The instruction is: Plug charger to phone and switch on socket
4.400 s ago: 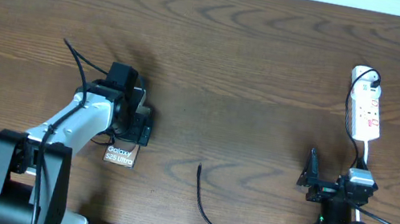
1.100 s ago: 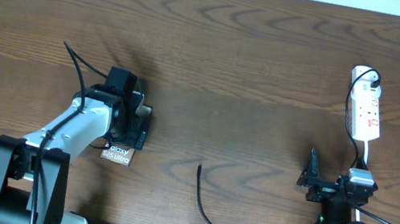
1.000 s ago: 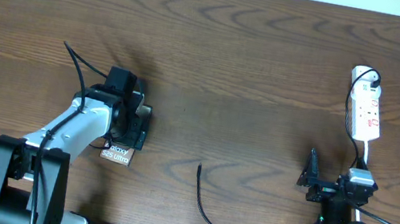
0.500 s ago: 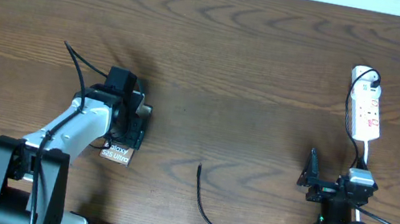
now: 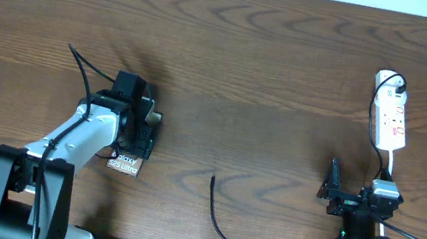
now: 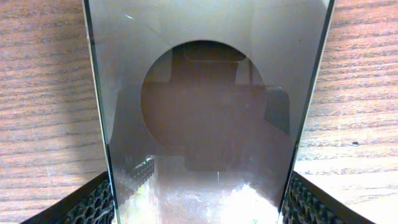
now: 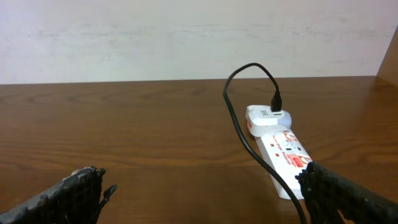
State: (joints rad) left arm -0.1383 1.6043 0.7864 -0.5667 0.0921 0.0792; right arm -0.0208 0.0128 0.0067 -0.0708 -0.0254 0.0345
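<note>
- Overhead view: the left claw (image 5: 142, 129) sits over the phone (image 5: 125, 163) on the left part of the wooden tabletop (image 5: 250, 56). Only the phone's lettered end shows, poking out from under the claw toward the robot's base.
- Left wrist view: the phone (image 6: 205, 93) fills the frame, and its dark glass mirrors the camera above. The claw's fingers (image 6: 93, 202) press one on each long edge, so the left claw is closed on the phone across its width (no gap shows at either edge). Whether the phone rests on the wood or is raised off it cannot be told.
- The charger (image 5: 218, 220) lies on the tabletop between the two arms, to the right of the phone and well apart from it. Its plug tip (image 5: 214, 177) points away from the robot, and the cable curves back toward the near edge, touching neither claw.
- The right claw (image 5: 330, 184) is at the right side near the robot's base, its jaws spread wide around bare air. In the right wrist view its fingers (image 7: 81, 186) stand at opposite bottom corners.
- The socket (image 5: 390, 119) lies beyond the right claw at the far right of the tabletop, apart from it.
- A white adapter (image 7: 264, 118) sits at the socket's far end with a black lead (image 7: 239, 112) plugged in.
</note>
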